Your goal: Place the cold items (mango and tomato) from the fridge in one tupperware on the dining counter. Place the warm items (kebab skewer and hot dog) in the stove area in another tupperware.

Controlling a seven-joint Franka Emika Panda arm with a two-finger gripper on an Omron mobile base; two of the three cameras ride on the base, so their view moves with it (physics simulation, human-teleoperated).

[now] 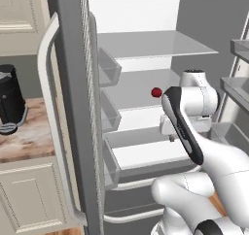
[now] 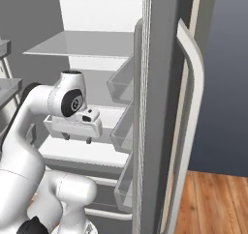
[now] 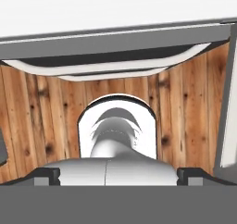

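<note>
While working at the opened fridge (image 1: 73,108), fetching the cold items, first step. Pincer (image 2: 77,138) hanging in front of the fridge shelves (image 2: 82,153), jaws spread wide, fingers pointing down, holding nothing. Small red round thing, probably the tomato (image 1: 156,92), lying on a middle shelf toward the front, above the pincer's level and well apart from it. Needing next: raising and reaching inward, jaws straddling it. Mango not made out; shelf stretches behind the arm hidden. Hand camera looking down at wood floor (image 3: 37,112).

Fridge (image 1: 73,108) door bins (image 1: 109,69) flank bare white shelves (image 1: 146,156).
</note>
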